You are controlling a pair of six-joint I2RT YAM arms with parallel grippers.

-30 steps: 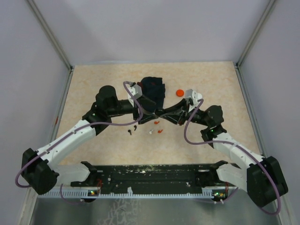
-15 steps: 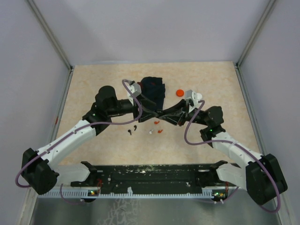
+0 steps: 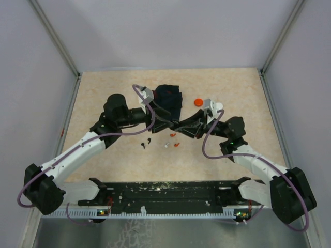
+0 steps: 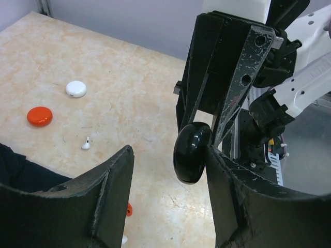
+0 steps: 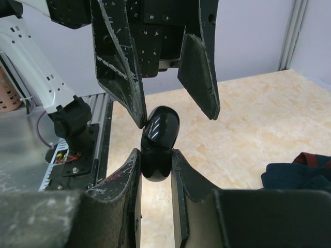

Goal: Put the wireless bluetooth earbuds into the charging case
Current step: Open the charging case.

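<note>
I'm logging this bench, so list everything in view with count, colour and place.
charging case: 1, glossy black, in the right gripper, above the table
black earbuds: 2, black, table, nearside of the grippers
red earbuds: 2, red, right of the black ones
white earbuds: 2, white, one by the red, one near the discs
discs: 2, red and white, right of the cloth
cloth: 1, dark navy, far centre
table: 1, beige, underneath
right gripper: 1, black, shut on the case
left gripper: 1, black, open around the case

I hold a glossy black case — beige marbled worktop, an orange disc, a white disc, a navy cloth.
</note>
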